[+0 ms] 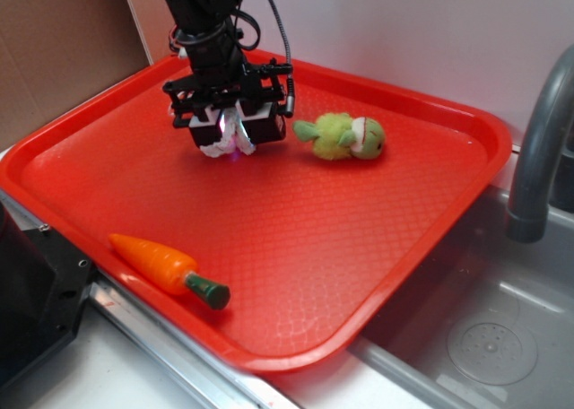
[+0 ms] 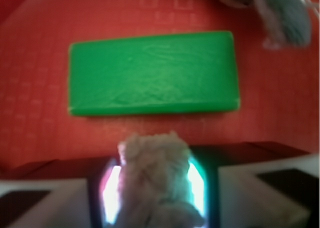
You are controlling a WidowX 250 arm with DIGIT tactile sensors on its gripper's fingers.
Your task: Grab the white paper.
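The white paper (image 2: 155,178), a wrinkly wad, sits squeezed between the two lit pads of my gripper (image 2: 154,188) at the bottom of the wrist view. In the exterior view the gripper (image 1: 230,138) hangs at the back left of the red tray (image 1: 296,248), shut on the white paper (image 1: 226,145), whose lower edge pokes out below the fingers, close to the tray floor.
A green rectangular block (image 2: 152,73) lies flat just ahead of the gripper. A grey plush (image 2: 282,18) shows at the top right. A green plush (image 1: 345,137) lies right of the gripper, a toy carrot (image 1: 166,267) near the front rim. Sink and faucet (image 1: 538,149) stand right.
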